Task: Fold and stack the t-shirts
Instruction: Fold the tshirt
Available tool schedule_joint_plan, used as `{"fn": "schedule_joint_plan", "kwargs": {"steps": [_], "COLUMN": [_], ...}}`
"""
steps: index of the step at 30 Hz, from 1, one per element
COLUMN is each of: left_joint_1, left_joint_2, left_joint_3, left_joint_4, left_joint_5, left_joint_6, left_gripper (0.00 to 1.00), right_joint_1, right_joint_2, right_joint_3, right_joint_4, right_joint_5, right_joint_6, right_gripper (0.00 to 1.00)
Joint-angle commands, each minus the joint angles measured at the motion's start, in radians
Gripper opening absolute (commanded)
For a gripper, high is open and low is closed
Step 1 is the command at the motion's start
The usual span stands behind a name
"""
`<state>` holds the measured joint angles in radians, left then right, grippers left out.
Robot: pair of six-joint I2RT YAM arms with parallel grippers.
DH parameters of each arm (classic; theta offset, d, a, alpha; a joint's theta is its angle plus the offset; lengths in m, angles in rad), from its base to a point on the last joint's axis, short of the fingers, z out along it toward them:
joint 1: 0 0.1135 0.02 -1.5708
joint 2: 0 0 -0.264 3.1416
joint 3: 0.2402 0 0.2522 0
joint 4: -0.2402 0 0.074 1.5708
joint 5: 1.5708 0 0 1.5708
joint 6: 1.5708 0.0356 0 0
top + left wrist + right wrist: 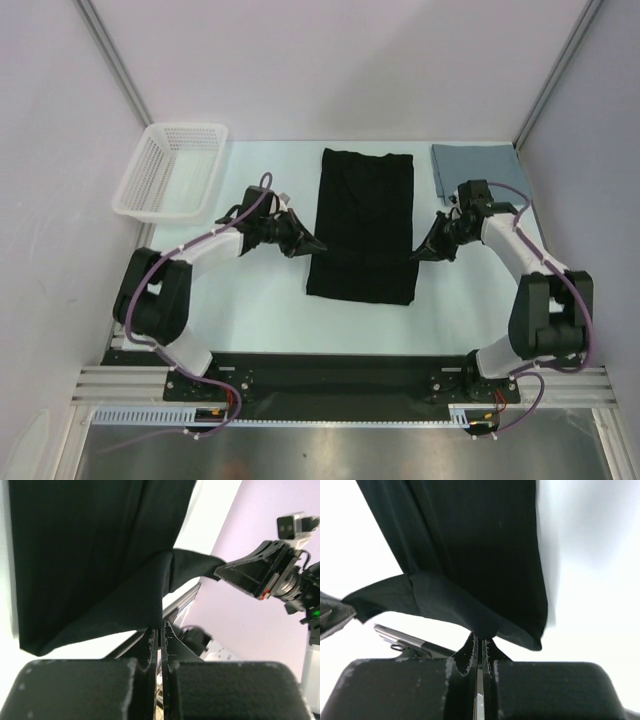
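Black t-shirt (pixel 362 225) hangs partly lifted between both sets of fingers, left gripper (pixel 308 243) and right gripper (pixel 418 252) each clenched on a side hem; probably light, limp, sag-prone, best pinched at edges.

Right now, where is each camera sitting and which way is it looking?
Top camera: above and behind the arms, looking down on the table, black t-shirt, grey-blue t-shirt and basket; both whole arms show.
Left wrist camera: on the left arm, looking along the left claw, shut on the black t-shirt's edge; its own fingers show.
Right wrist camera: on the right arm, looking along the right claw, shut on the opposite edge; its own fingers show.
Shared: both wrist views see the black t-shirt.
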<state>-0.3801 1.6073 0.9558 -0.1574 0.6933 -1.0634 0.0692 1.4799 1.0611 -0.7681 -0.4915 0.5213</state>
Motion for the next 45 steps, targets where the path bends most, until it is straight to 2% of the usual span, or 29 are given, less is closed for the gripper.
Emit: {"fn": "schedule_joint_plan", "kwargs": {"steps": [1, 7, 15, 39, 44, 45], "left_joint_1": [0.030, 0.073, 0.099, 0.125, 0.129, 0.129], "left_joint_2": [0.078, 0.249, 0.385, 0.511, 0.529, 0.533], "left_joint_3": [0.131, 0.302, 0.423, 0.518, 0.528, 0.532], "left_joint_4": [0.024, -0.014, -0.018, -0.030, -0.034, -0.040], "left_joint_5": [0.034, 0.040, 0.041, 0.003, -0.017, -0.027], "left_joint_6": [0.025, 0.039, 0.025, -0.001, -0.029, -0.029], "left_gripper": [0.00, 0.00, 0.00, 0.00, 0.02, 0.05], "right_joint_1": [-0.043, -0.106, -0.115, -0.115, -0.115, -0.117], "right_joint_2": [0.089, 0.285, 0.486, 0.710, 0.755, 0.760], "right_joint_3": [0.100, 0.255, 0.414, 0.648, 0.697, 0.717], "right_joint_4": [0.033, 0.038, 0.026, -0.023, -0.045, -0.045], "right_joint_5": [-0.093, -0.150, -0.203, -0.220, -0.217, -0.214], "right_joint_6": [-0.116, -0.153, -0.168, -0.173, -0.178, -0.176], "right_gripper": [0.00, 0.00, 0.00, 0.04, 0.15, 0.16]}}
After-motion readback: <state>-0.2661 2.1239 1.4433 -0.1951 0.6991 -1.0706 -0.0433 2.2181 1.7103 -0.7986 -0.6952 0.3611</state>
